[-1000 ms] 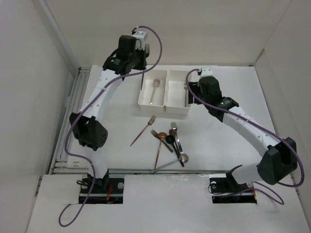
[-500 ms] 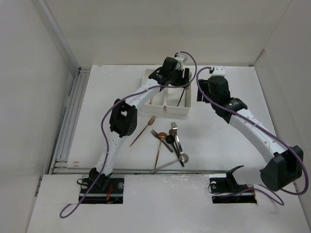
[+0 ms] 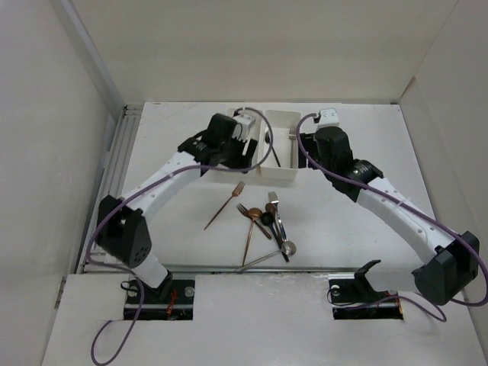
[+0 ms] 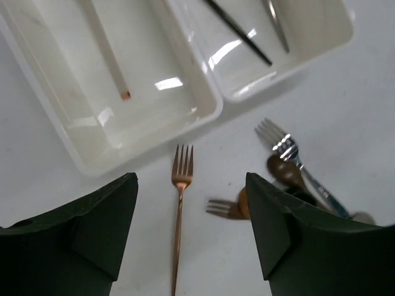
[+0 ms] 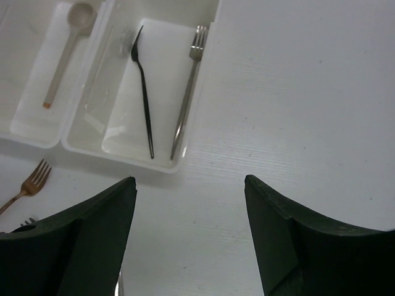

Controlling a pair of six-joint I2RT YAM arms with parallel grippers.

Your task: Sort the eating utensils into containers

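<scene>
Looking through the left wrist camera, I see the left hand point(image 4: 191, 185) released, its dark fingers point(image 4: 99, 228) spread wide with nothing between them. It hangs over the tabletop point(image 4: 352, 98) just in front of the two white bins. A copper fork point(image 4: 180, 203) lies below the gap, tines pointing at the bins and not touching them. To its right a second silver fork point(image 4: 281, 145) lies across a dark spoon at the edge of the heap of utensils point(image 3: 267, 223), which sits near the middle of the tabletop, well apart from the bins.

The right hand point(image 5: 188, 184) is released too, empty, hovering beside the front right corner of the bins. From its camera I see the left bin point(image 5: 24, 126) holding a pale-handled spoon point(image 5: 65, 49), bowl at the far end. The right bin point(image 5: 123, 132) holds a black fork point(image 5: 144, 98) and a silver fork point(image 5: 188, 86), lying lengthwise side by side, the silver one along the right wall.
</scene>
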